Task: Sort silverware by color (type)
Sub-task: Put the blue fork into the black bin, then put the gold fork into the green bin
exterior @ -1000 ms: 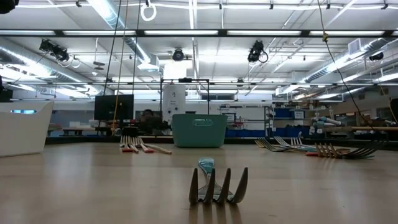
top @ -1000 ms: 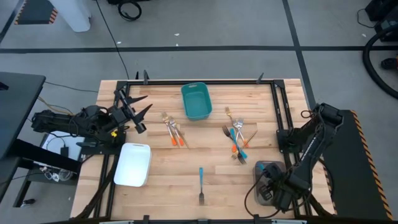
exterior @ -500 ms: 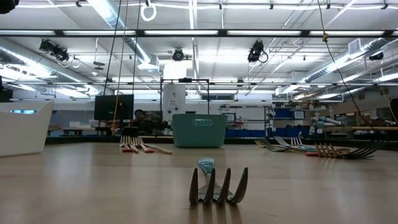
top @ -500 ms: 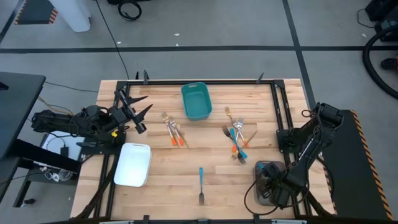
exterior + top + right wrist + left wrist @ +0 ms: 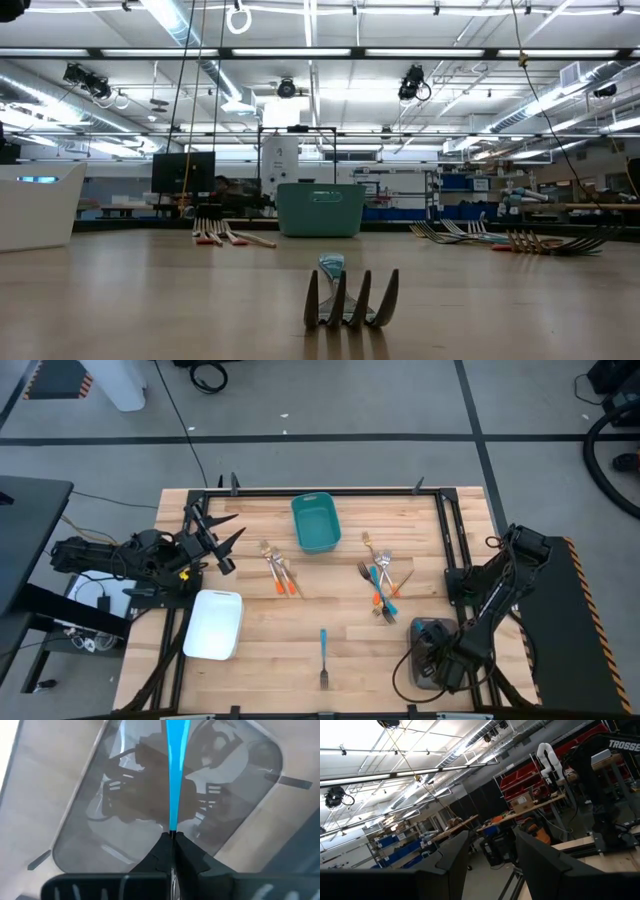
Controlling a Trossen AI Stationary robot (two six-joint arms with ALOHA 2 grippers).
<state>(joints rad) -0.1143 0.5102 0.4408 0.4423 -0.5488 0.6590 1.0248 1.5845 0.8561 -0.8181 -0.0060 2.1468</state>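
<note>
A wide workshop with ceiling lights and shelving is stretching out behind the wooden counter, which is sitting inside a black frame.

The right hand is hanging over the grey tray at the counter's near right corner, its fingers pressed together and pinching the end of a blue handle that is pointing straight out over the glossy tray floor. In the high view the arm is covering most of that tray.

The left hand is waiting just inside the counter's left edge, raised and aimed sideways, its two fingers standing wide apart around nothing.

Near the right hand, a mixed pile of silverware with blue, orange and gold pieces is lying right of centre. A lone blue-handled fork is lying near the front edge, its tines facing the low camera. A small orange-handled group is lying left of centre, just beside the teal bin at the back. The white tray is sitting at the near left.
</note>
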